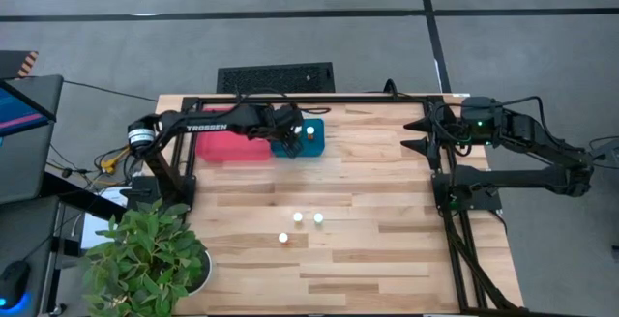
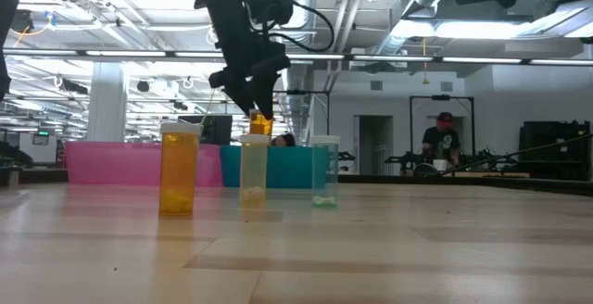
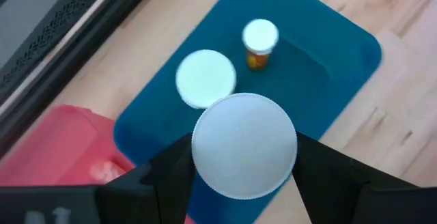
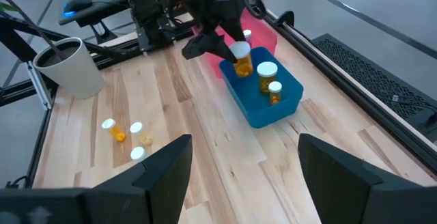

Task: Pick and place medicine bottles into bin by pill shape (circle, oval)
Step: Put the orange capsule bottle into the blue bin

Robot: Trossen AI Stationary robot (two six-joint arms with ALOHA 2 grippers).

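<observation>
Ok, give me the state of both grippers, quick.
Left gripper: shut on a white-capped medicine bottle, held above the blue bin.
Right gripper: open, holding nothing, waiting at the table's right edge.

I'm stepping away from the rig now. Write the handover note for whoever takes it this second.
Left gripper: shut on a wide-capped amber bottle, held above the blue bin.
Right gripper: open, empty, waiting at the table's right edge.
Blue bin: two bottles already inside, one wide-capped, one small-capped.
Pink bin: at least one white cap shows inside; the rest is hidden.
Left to sort: three bottles standing mid-table. Pill shapes can't be read from here.
Next, probably: release the held bottle into the blue bin.
</observation>
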